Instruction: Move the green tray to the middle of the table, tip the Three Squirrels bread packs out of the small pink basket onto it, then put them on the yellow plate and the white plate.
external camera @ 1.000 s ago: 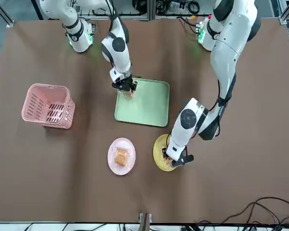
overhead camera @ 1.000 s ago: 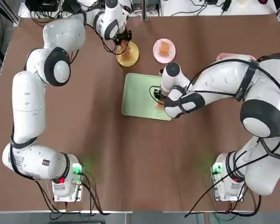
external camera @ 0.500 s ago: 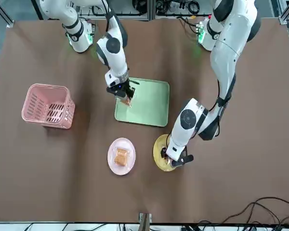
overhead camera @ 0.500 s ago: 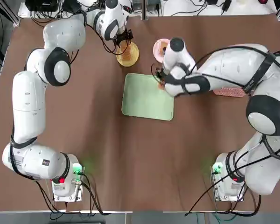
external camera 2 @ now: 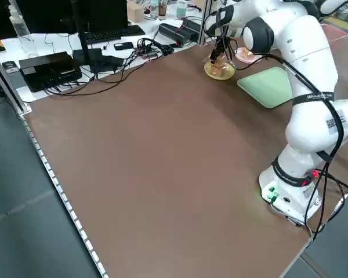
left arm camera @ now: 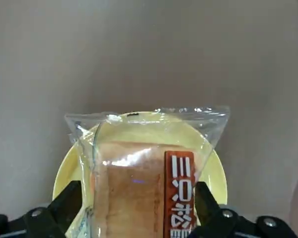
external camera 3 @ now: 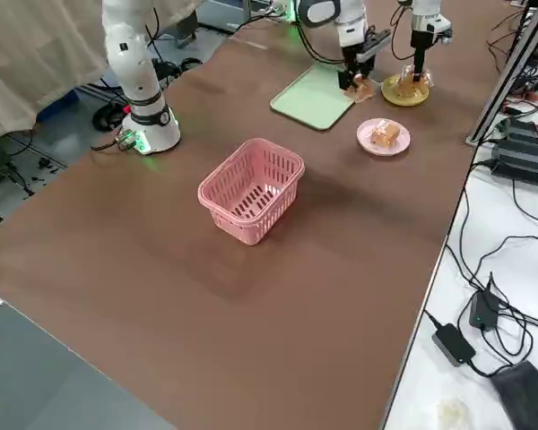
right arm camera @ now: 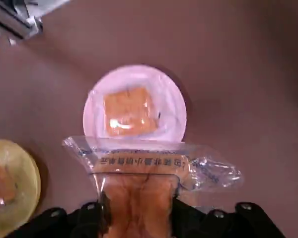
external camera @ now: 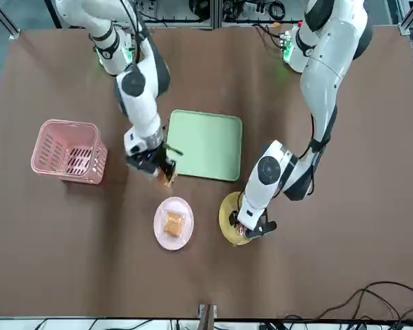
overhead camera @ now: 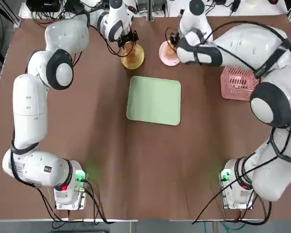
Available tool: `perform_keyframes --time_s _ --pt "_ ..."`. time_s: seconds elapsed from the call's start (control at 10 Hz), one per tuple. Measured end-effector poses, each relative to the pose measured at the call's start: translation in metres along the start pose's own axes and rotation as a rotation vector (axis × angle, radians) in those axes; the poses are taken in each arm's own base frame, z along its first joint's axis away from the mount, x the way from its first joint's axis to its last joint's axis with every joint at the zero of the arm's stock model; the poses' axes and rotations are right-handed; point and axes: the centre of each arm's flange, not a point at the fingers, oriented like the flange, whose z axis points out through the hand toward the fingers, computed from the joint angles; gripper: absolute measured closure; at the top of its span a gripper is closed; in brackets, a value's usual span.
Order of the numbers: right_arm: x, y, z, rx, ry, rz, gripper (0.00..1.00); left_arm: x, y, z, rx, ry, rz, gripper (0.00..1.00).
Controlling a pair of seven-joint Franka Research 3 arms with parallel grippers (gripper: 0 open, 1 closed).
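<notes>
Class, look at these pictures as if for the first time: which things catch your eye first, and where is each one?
The right end effector holds a bread pack in the air, between the green tray and the white plate, which already carries a pack. The left end effector stands open over the yellow plate, a pack between its fingers. The pink basket stands apart, off to the robot's right of the tray.
</notes>
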Motion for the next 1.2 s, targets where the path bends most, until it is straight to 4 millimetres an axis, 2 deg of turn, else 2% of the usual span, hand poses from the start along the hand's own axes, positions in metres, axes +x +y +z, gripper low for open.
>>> perform_keyframes --time_s 0.2,0.5,0.7,0.9,1.2 --pt "0.027 -0.017 0.02 -0.021 0.03 0.007 0.6 0.0 0.0 0.0 0.0 0.0 0.0 0.0" --pt "0.058 -0.027 0.05 -0.035 0.067 0.021 0.6 0.0 0.002 -0.002 -0.004 0.003 0.001 0.0" --pt "0.058 -0.028 0.066 -0.03 0.04 0.027 0.6 0.002 0.007 -0.01 -0.014 0.014 0.003 0.0" --pt "0.05 -0.031 0.076 -0.017 0.023 0.022 0.6 0.003 0.007 -0.013 -0.016 0.017 -0.002 0.0" --pt "0.051 -0.031 0.096 0.038 0.013 0.054 0.6 0.004 0.008 -0.015 -0.017 0.02 -0.007 0.0"
